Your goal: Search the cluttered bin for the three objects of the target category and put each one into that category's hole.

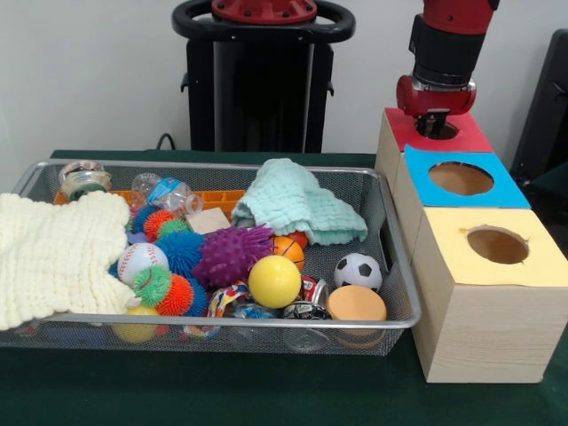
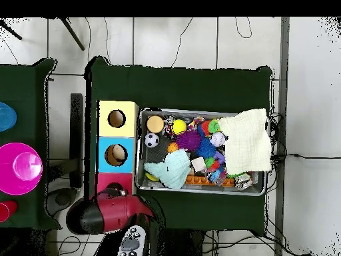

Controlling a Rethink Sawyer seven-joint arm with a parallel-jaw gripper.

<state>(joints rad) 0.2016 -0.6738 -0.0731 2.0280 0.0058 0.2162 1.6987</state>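
Your gripper (image 1: 434,122) hangs over the red hole (image 1: 438,130); you cannot tell its jaw state. Cloths and balls crowd the bin (image 1: 398,266) on a green table (image 1: 266,390).

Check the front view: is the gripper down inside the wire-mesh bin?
No, the gripper hangs over the red-faced hole on the farthest box, well clear of the bin.

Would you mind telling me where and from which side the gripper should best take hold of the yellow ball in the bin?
Probably from straight above, fingers closing across the widest part of the yellow ball: it sits on top of the clutter, its upper half exposed.
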